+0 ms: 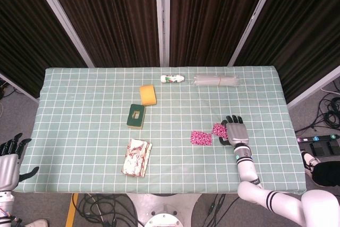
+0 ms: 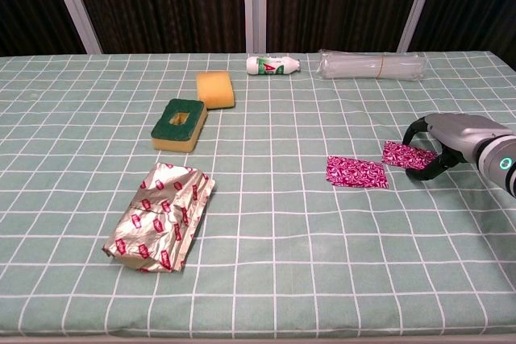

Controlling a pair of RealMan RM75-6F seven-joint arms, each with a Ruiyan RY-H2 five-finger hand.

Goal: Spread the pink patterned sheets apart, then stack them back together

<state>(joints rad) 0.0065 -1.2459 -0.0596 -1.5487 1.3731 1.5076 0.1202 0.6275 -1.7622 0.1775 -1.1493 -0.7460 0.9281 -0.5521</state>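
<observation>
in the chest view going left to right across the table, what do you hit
silver foil packet → green-topped sponge → yellow sponge → small white bottle → pink patterned sheet lying free → second pink patterned sheet under the right hand's fingertips → right hand. The clear plastic bundle at the back overlaps several, so it's left out.

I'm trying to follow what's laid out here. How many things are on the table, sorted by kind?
Pink patterned sheets: 2, one lying free and one under the right hand
Sponges: 2, a yellow one and a green-topped one
Silver foil packet: 1
White bottle: 1
Clear plastic bundle: 1
Total: 7
</observation>
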